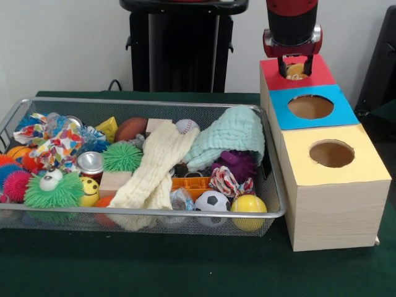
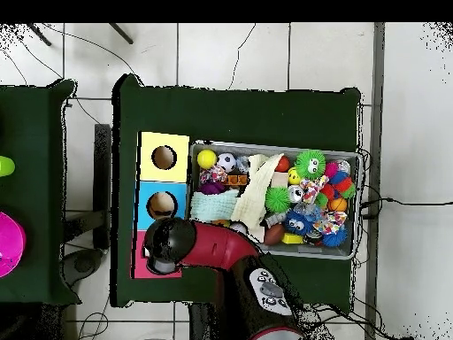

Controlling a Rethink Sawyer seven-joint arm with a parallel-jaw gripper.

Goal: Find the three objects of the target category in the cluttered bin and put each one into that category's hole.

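My gripper [image 1: 295, 73] hangs at a slant over the red-faced wooden box [image 1: 322, 73], right at its round hole. It is shut on a small yellow duckling [image 1: 296, 68], which sits between the fingers at the level of the hole, so the hole itself is hidden. In the overhead view the arm's black wrist [image 2: 168, 245] covers the gripper and most of the red face [image 2: 140, 268]. The silver wire-mesh basket [image 1: 154, 212] lies left of the boxes, full of clutter. A purple soft thing [image 1: 238, 164] lies half under a mint cloth [image 1: 232, 133]; I cannot tell what it is.
The blue-faced box [image 1: 344, 115] and the yellow-faced box [image 1: 359, 162] stand in a row in front of the red one, each with an open round hole. The basket holds spiky balls [image 1: 122, 157], a soccer ball [image 1: 212, 200], a yellow ball [image 1: 249, 204], a cream cloth [image 1: 154, 170] and a can [image 1: 91, 164].
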